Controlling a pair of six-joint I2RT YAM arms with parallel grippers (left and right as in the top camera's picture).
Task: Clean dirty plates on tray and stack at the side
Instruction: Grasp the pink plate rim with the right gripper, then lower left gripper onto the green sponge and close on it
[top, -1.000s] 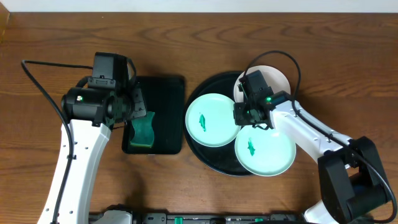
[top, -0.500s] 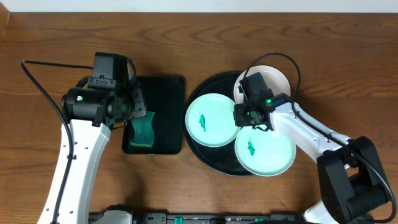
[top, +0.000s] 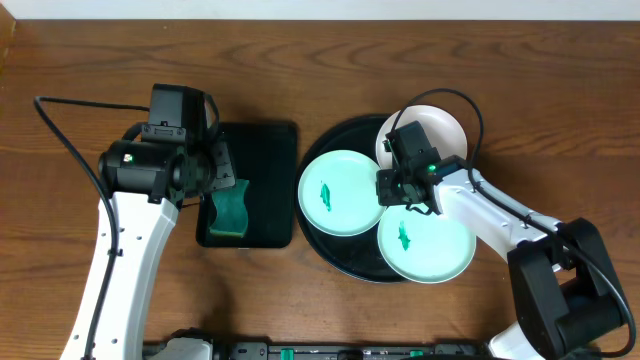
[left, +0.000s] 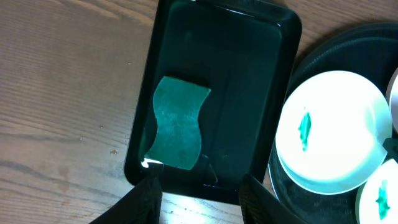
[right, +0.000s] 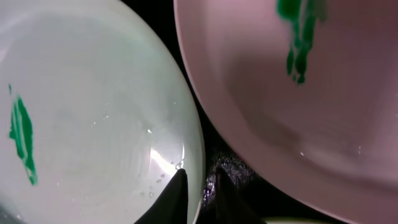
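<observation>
— Where are the plates (top: 340, 193)?
— All three lie on the round tray (top: 335, 138).
— And the tools?
— The left tool (left: 199, 180) is spread above the sponge (left: 179, 130). The right tool (right: 200, 186) straddles a pale plate (right: 93, 112) at its rim. I cannot tell if it is pinching.

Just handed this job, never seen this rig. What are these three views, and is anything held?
Two robot arms work at a wooden table. The overhead view looks straight down. The other two views come from a camera on each wrist. A round black tray holds three plates, each smeared green. Beside it, a rectangular tray holds a green sponge. The left gripper hovers open over that tray, holding nothing. The right gripper has its fingers either side of the rim of one plate. Whether they have clamped it, I cannot tell.
</observation>
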